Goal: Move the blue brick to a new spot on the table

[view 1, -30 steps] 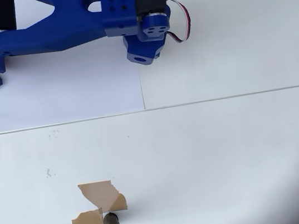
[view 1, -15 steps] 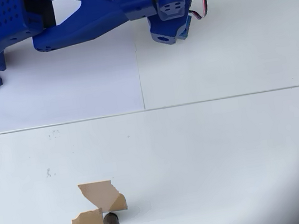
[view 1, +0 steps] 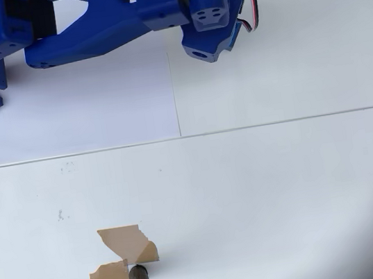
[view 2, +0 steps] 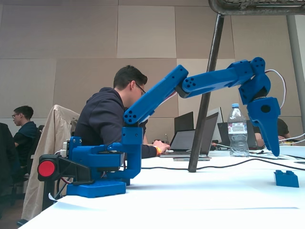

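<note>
The small blue plastic toy brick (view 2: 286, 178) sits studs-up on the broad white desk (view 2: 200, 195) in the fixed view, low at the right, beneath and a little right of the blue two-finger gripper (view 2: 273, 145), which hangs fingers-down, well clear above it. From this side its long axis seems to run left to right across the picture, flat on the desk, though with one face showing I cannot be sure it isn't nearly square.

The gripper appears to carry nothing, but how far apart its fingers stand I cannot tell: the side view shows one tapered blade, and the overhead view shows just the wrist housing (view 1: 209, 34) from above.

The brick has already been set down and released, and the gripper is rising away. The tip appears offset left of the brick (depth is unreadable from this angle).
</note>
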